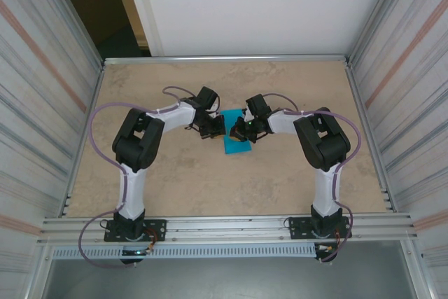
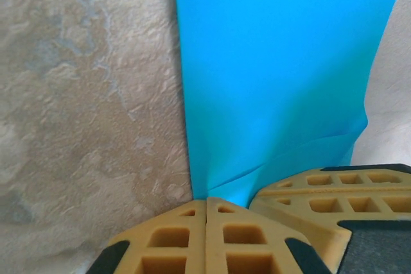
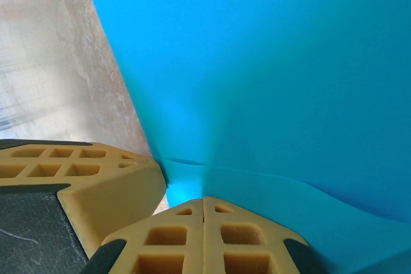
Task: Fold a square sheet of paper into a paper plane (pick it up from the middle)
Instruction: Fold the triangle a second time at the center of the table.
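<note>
- The paper (image 1: 233, 146) lay about the middle of the table (image 1: 210, 187). From above both grippers covered part of it, so its folded shape was hard to make out.
- The left gripper (image 1: 215, 129), just left of the table's middle, had its fingers (image 2: 173, 239) pressed together on the paper's edge, where creases fanned out.
- The right gripper (image 1: 243, 131), just right of the table's middle, pinched the paper likewise. Its wrist view cut the paper's far edges off.
</note>
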